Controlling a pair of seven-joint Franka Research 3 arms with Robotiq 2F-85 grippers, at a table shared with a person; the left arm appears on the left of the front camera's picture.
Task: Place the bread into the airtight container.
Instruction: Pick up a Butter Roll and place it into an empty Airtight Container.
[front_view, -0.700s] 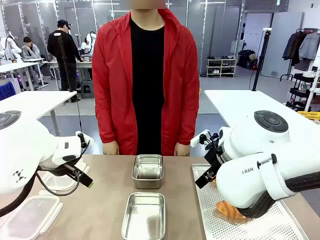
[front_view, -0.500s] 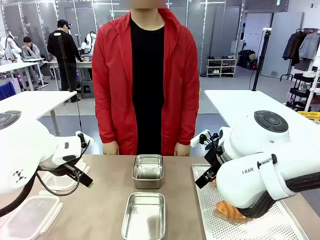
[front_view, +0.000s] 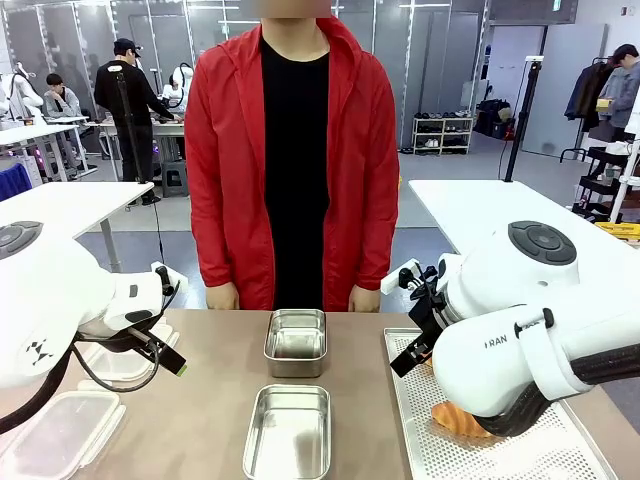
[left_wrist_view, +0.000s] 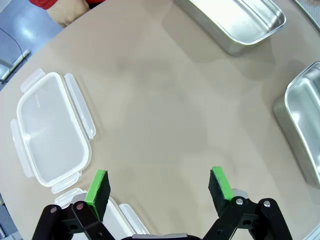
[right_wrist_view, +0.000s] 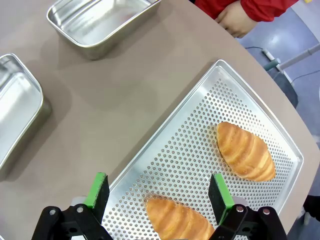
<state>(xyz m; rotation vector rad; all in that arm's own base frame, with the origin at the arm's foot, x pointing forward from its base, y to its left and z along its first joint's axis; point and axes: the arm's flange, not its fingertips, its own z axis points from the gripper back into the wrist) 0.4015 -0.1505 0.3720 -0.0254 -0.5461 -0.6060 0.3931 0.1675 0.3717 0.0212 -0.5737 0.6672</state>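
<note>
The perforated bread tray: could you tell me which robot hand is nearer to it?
Right. The right hand hangs open directly over the perforated tray and a bread roll; the left hand is across the table, near a clear lid.

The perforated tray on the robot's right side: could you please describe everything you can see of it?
The perforated tray is a shallow rectangular sheet of pale metal, by its look, with rounded corners, a low raised rim and rows of small holes. It lies flat on the brown table. Two golden bread rolls rest on it, apart: one farther off, one under the open right tool.
</note>
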